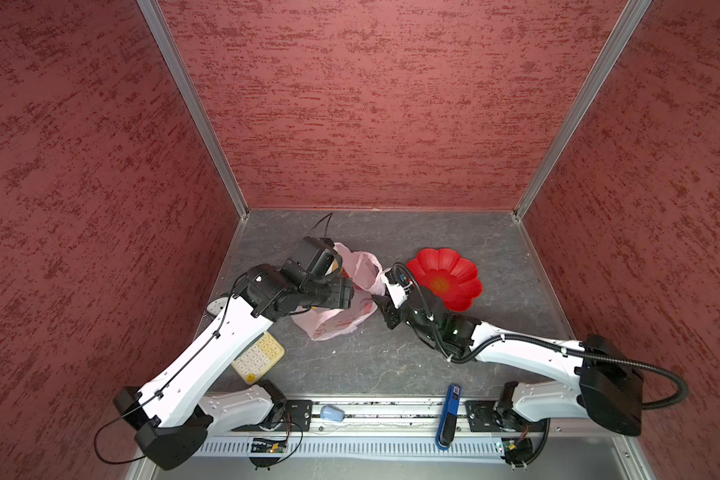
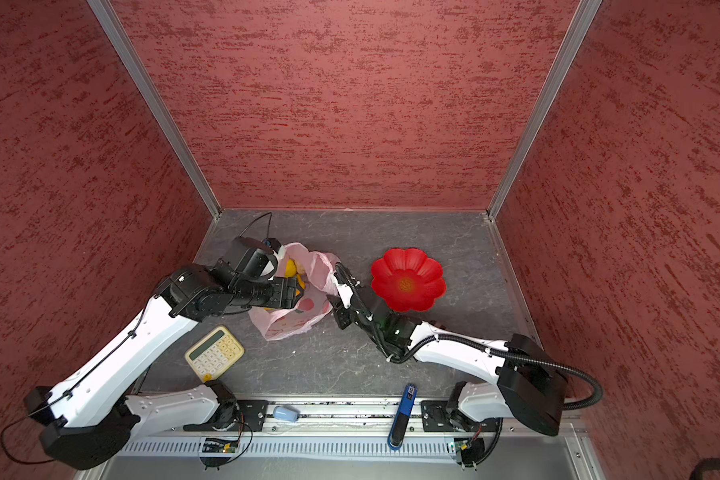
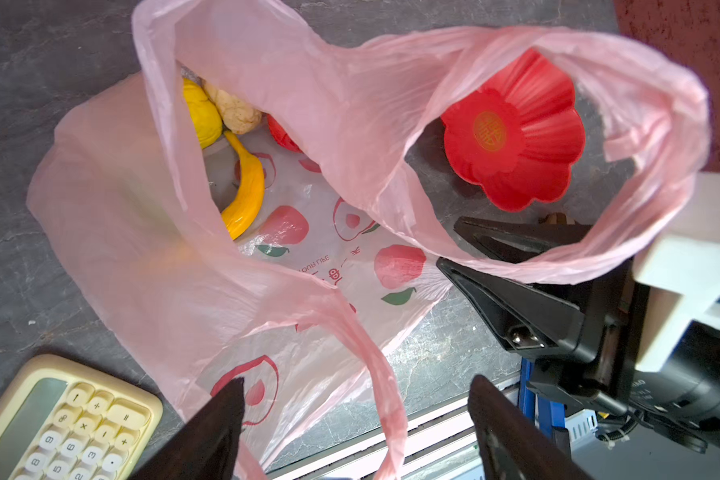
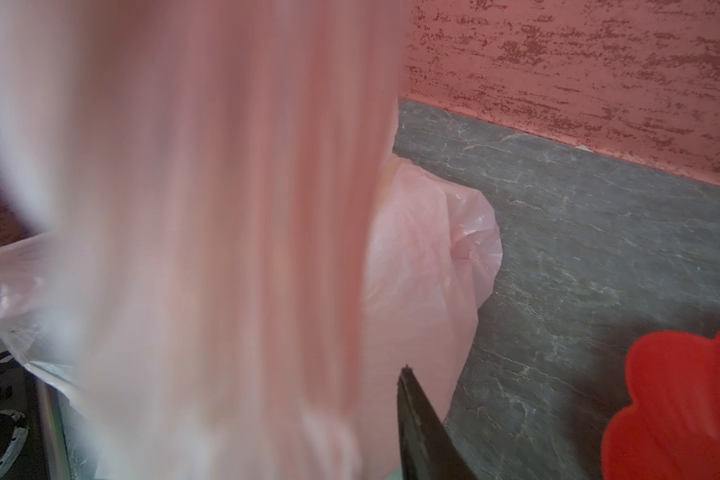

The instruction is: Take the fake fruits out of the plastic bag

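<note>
- Soft, even light fills the cell in both top views; red walls (image 1: 371, 104) and grey table (image 1: 391, 365) read bright, with faint shadows beneath the right arm (image 1: 528, 353).
- Straight frame rails (image 1: 192, 104) splay outward toward the edges of the top views, a wide-lens bend.
- Left wrist view: glare spots the glossy plastic bag (image 3: 308, 257) just ahead of the left gripper (image 3: 356, 380), whose dark fingers (image 3: 208, 436) sit soft and out of focus; the right gripper (image 3: 452, 243) beyond is crisp.
- Right wrist view: bag film close against the lens smears into a pale pink blur; table and red dish (image 4: 682, 407) past the fingertip (image 4: 410, 382) are fairly sharp.
</note>
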